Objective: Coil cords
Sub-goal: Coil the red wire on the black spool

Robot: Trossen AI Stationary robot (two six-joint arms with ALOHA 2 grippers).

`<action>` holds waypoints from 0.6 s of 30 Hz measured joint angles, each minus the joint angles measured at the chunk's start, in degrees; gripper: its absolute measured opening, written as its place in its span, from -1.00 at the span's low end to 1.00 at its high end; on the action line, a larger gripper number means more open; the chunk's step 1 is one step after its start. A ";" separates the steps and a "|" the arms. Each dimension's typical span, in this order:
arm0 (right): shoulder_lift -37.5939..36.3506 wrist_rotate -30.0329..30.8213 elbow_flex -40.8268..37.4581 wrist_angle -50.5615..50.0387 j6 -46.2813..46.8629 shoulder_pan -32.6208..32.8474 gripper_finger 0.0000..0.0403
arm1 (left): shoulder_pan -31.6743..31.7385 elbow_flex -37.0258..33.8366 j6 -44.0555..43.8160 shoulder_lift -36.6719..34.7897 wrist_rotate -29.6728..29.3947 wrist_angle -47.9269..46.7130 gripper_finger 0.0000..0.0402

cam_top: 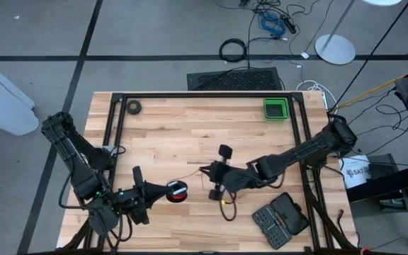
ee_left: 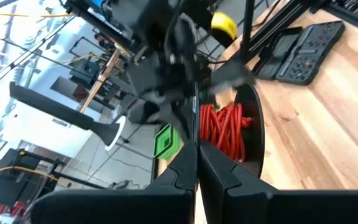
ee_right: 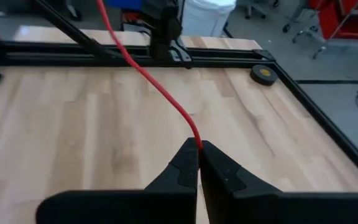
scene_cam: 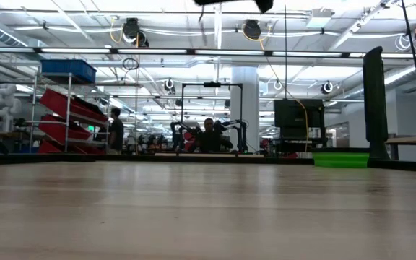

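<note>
The cords are a thin red wire wound on a small dark spool (cam_top: 178, 191), which is held above the table's near left part. My left gripper (cam_top: 163, 192) is shut on the spool. In the left wrist view the red windings (ee_left: 225, 132) sit beside a dark flange. A free strand of the red wire (cam_top: 192, 176) runs from the spool to my right gripper (cam_top: 203, 170), which is shut on it just right of the spool. In the low view nothing of them rests on the tabletop. My left gripper pinches the rim of the spool's dark flange (ee_left: 197, 115) between its two fingers, coming nearly level from the table's left side. The spool is lifted clear of the table. My right gripper pinches the red strand (ee_right: 197, 140) at the free ends of its two fingers. They come from the table's right, slanting slightly down. From the fingers the strand rises in a nearly straight line toward the left arm, clear of the table.
A dark tape roll (cam_top: 134, 107) lies at the far left corner and a green tray (cam_top: 275, 108) at the far right. A black case (cam_top: 280, 218) lies open at the near right. Black rails (cam_top: 204, 95) frame the table.
</note>
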 joint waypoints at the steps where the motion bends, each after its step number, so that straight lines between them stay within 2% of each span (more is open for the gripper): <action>1: -0.75 0.02 0.00 -0.84 0.90 0.65 -1.00 | 0.00 0.00 0.00 0.00 -0.27 -0.05 -0.96; 7: -4.88 -0.20 0.00 -2.60 1.98 5.49 -1.00 | 0.00 0.00 0.04 0.00 -0.77 -0.26 -0.96; 12: -6.93 -0.26 0.00 -1.79 1.68 9.34 -1.00 | 0.00 0.00 0.15 0.00 -3.43 -0.26 -0.96; 18: -6.90 -0.27 0.00 4.28 -2.21 11.83 -1.00 | 0.00 0.00 0.14 0.00 -3.43 -0.28 -0.96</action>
